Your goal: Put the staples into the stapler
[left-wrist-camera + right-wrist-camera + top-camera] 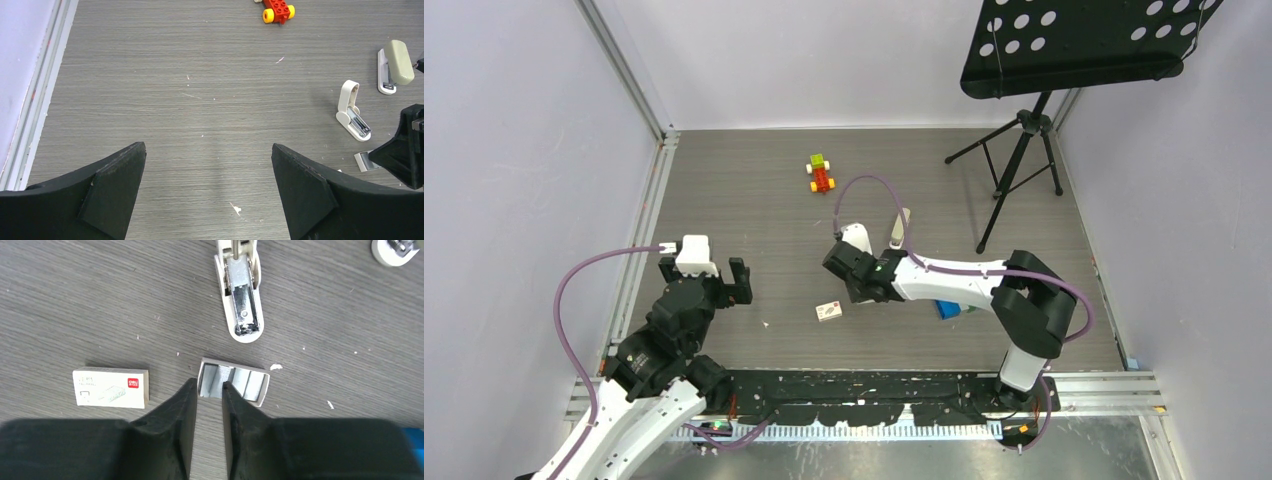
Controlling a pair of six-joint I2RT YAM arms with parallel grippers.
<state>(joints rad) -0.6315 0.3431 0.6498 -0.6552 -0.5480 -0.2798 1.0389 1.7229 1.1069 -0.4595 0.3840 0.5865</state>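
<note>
- The right arm [964, 275] is reaching leftward from its base, elbow bent, wrist dipping low over the table [754, 220].
- The left arm [659, 345] is sitting folded by its own corner, with the left claw [208, 146] hanging spread wide and holding nothing.
- The stapler [397, 62] is lying farther out, beside a stubby white tool [352, 110].
- The right claw [209, 385] is standing narrow, its fingers flanking one end of the silvery staples [250, 384]; I cannot tell whether it is gripping them.
- The carton [111, 388] is lying near the staples, not touching them.
</note>
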